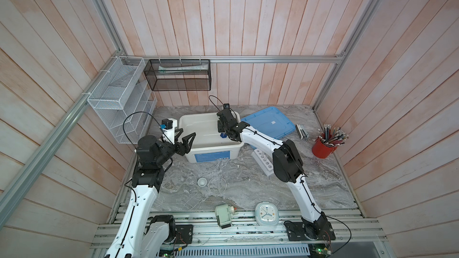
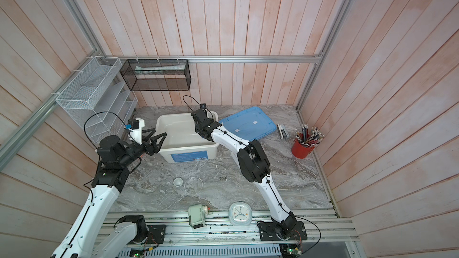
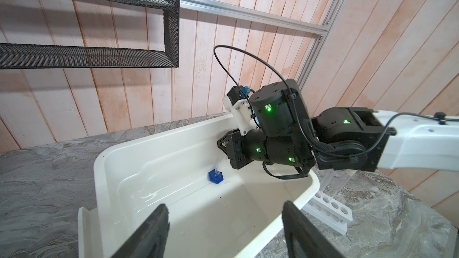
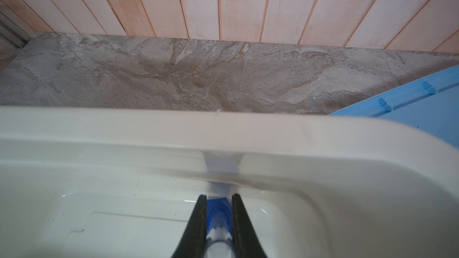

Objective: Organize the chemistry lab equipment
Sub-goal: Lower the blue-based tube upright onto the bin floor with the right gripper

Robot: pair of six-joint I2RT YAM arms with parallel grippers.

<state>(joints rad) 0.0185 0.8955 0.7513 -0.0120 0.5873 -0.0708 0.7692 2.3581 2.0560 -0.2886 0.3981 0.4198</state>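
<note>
Nearest on the grey marbled counter [image 1: 248,192], a small clear plastic cup [image 1: 202,182] sits just beside a clear round dish [image 1: 217,185], well apart from both arms. Farther back, a white six-hole tube rack [image 1: 263,161] sits beside an open white plastic bin [image 1: 236,152]. The left pincer [image 3: 224,204] hangs wide and empty over the bin's near end. Inside, the right pincer [image 4: 219,198] grips a small clear cylinder with a blue hexagonal base [image 3: 215,176], tilted, base at the bin floor. Released at this lean, it would likely topple and roll.
</note>
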